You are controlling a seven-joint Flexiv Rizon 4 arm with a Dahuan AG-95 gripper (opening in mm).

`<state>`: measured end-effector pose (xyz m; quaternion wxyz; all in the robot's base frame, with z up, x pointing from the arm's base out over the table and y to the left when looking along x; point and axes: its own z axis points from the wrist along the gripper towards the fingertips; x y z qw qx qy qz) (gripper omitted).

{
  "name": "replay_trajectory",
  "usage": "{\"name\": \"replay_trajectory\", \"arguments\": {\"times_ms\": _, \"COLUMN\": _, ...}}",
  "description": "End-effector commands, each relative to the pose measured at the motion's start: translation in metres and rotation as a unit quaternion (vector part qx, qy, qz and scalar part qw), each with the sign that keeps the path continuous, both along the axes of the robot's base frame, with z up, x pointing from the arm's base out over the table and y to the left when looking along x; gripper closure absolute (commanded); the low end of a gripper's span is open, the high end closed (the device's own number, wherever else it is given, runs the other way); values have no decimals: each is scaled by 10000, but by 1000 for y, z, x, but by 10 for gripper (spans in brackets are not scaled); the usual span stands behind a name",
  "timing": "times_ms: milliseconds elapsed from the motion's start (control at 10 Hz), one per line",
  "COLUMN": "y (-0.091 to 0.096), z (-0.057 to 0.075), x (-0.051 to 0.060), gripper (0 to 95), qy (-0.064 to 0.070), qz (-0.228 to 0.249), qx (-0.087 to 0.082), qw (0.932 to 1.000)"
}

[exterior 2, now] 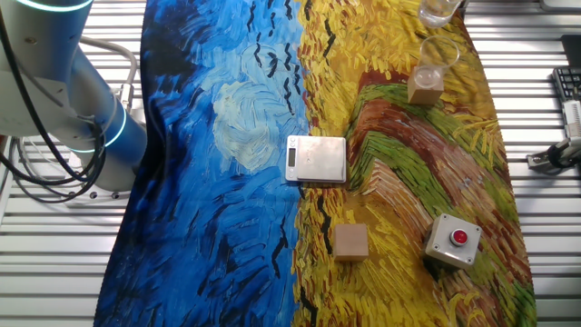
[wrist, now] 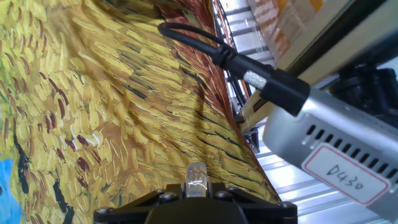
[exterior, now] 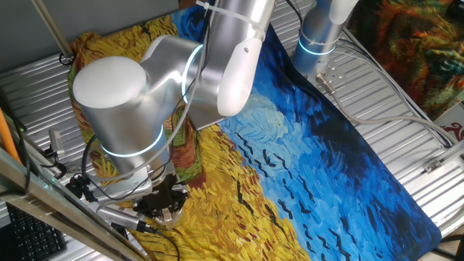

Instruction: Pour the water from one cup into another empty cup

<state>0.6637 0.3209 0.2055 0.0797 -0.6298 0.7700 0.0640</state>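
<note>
**Ana:** While the arm hangs low over the yellow end of the painted cloth (exterior: 239, 188), does its gripper (exterior: 165, 212) hold anything?

**Ben:** Nothing shows between the fingers. In one fixed view the hand shows below the big joint. The hand view shows the black hand body and a pale stub at the bottom edge. The jaws stand nearly together.

**Ana:** Where is the clear tumbler (exterior 2: 438, 9)?

**Ben:** It is at the far edge of the cloth in the other fixed view, cut off by the frame. Another clear cup (exterior 2: 428, 73) stands upright on a wooden block just beside it, apart from it. The water is too faint to make out.

**Ana:** Why are they set so close together?

**Ben:** Probably so the pour needs only a lift and a tilt, with little carrying. Both stand with their mouths up, one ready to be gripped and one ready to receive.

**Ana:** And the rest?

**Ben:** The scale (exterior 2: 316, 159), the other wooden block (exterior 2: 350, 242) and the red-button box (exterior 2: 452, 241) sit well apart from the cups, seemingly out of the way. The hand view looks along the cloth toward a silver camera (wrist: 336, 155) and shows neither cup, so the grasp looks not yet begun.
</note>
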Motion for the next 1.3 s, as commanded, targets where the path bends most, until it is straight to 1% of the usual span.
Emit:
{"name": "replay_trajectory", "arguments": {"times_ms": 100, "y": 0, "z": 0, "x": 1, "gripper": 950, "qy": -5, "qz": 12, "qx": 16, "qw": 10000}}
{"name": "replay_trajectory", "arguments": {"times_ms": 500, "y": 0, "z": -5, "x": 0, "gripper": 950, "qy": -16, "qz": -17, "qx": 36, "qw": 10000}}
{"name": "replay_trajectory", "arguments": {"times_ms": 800, "y": -1, "z": -11, "x": 0, "gripper": 950, "qy": -12, "qz": -10, "qx": 91, "qw": 10000}}
{"name": "replay_trajectory", "arguments": {"times_ms": 900, "y": -1, "z": -11, "x": 0, "gripper": 950, "qy": -19, "qz": -15, "qx": 84, "qw": 10000}}
{"name": "replay_trajectory", "arguments": {"times_ms": 1300, "y": -2, "z": -12, "x": 0, "gripper": 950, "qy": -35, "qz": -15, "qx": 192, "qw": 9998}}
